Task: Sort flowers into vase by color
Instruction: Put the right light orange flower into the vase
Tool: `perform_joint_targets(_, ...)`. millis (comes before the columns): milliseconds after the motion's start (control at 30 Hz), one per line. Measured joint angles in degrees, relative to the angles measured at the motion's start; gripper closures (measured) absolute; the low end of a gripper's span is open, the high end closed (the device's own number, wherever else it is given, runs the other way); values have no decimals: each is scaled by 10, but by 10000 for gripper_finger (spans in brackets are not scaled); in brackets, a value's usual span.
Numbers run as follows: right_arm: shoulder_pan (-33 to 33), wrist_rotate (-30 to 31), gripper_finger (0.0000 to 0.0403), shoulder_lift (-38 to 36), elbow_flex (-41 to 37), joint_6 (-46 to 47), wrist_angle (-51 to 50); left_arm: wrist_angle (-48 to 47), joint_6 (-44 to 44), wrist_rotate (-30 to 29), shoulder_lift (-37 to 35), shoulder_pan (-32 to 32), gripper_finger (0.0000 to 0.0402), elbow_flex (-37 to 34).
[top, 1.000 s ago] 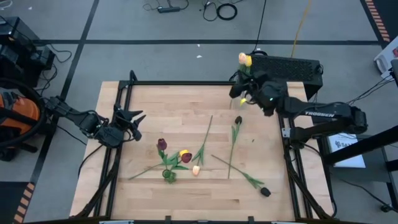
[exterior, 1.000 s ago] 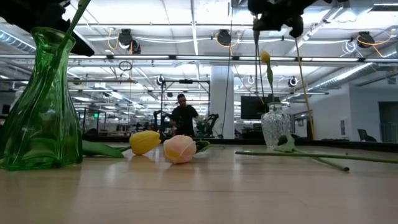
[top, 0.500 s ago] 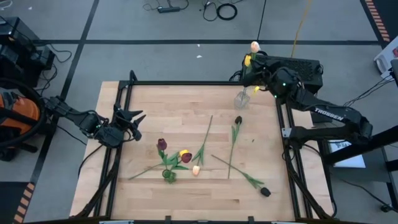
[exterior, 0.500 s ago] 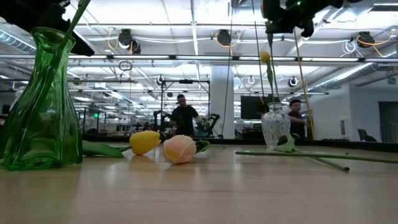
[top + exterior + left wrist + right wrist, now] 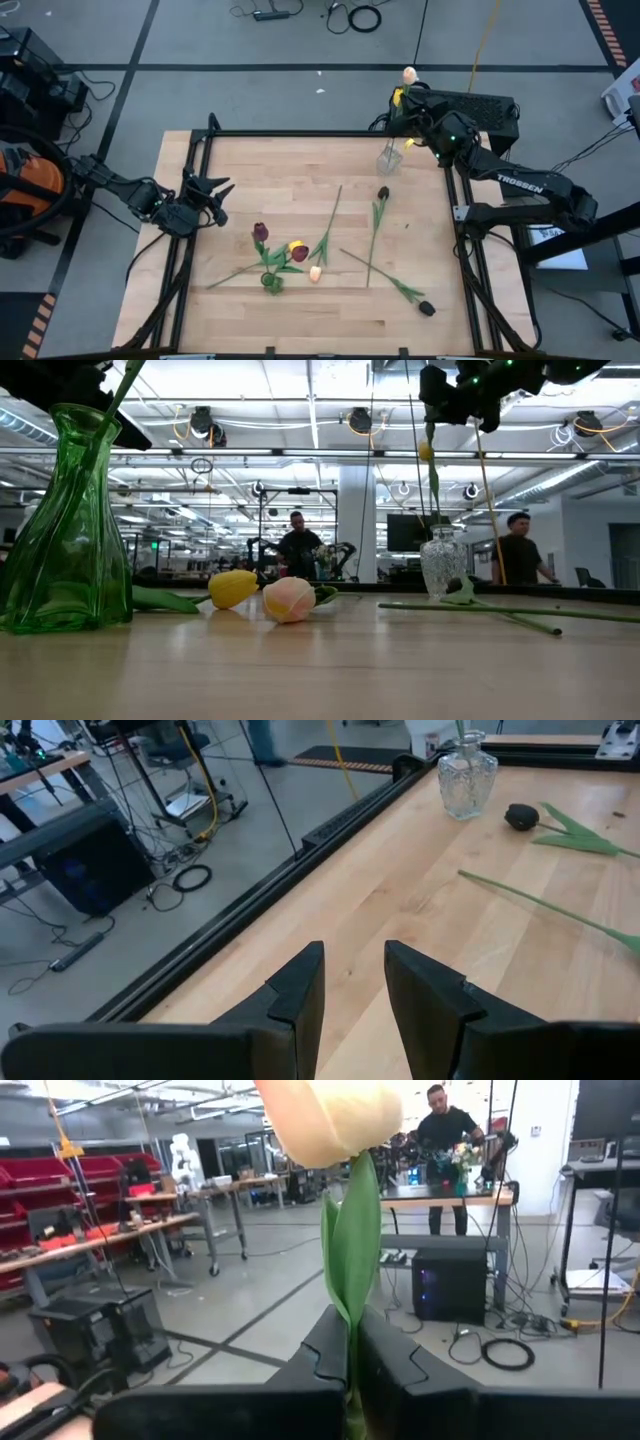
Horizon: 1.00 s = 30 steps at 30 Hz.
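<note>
My right gripper [image 5: 408, 92] is high over the table's far right corner, shut on a cream-peach tulip whose head [image 5: 409, 75] shows past the far edge. Below it stands a clear glass vase [image 5: 389, 160] with a yellow tulip [image 5: 427, 451] in it. A green vase [image 5: 271, 283] stands near the table's middle. Around it lie a dark red tulip [image 5: 260, 232], a yellow one [image 5: 296, 245] and a peach one [image 5: 315, 273]. Two near-black tulips [image 5: 383, 193] [image 5: 427, 308] lie to the right. My left gripper [image 5: 222, 196] waits open at the left edge. My right gripper pinches the cream-peach tulip's green stem and leaf [image 5: 352, 1320] between its two fingers, a short way below the head [image 5: 330, 1115]. The head stands out beyond the fingertips. The flower is lifted clear of the table. The stem behind the fingers is hidden by the gripper.
A black metal frame [image 5: 300, 133] runs around the wooden table. A black box [image 5: 470, 105] sits on the floor behind the far right corner. Long stems [image 5: 335, 215] [image 5: 372, 240] cross the table's middle. People [image 5: 517, 555] move in the room beyond.
My right gripper, shut on the cream-peach tulip, has moved from above the glass vase toward the table's far right corner, and the head now shows a little farther past the far edge. It has barely moved in the last half second.
</note>
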Motion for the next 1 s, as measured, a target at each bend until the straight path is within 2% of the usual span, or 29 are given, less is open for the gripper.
perform_joint_targets(400, 0, 4, 402, -15, 0, -14, -4, 0, -2, 0, 0, 0, 285, 0)
perform_joint_targets(667, 0, 5, 402, -9, 0, 20, -104, 0, -2, 0, 0, 0, 285, 0)
perform_joint_targets(767, 0, 5, 402, -8, -19, 30, -89, 0, -2, 0, 0, 0, 285, 0)
perform_joint_targets(1000, 1, 4, 402, -11, -114, 65, 31, 0, -2, 0, 0, 0, 285, 0)
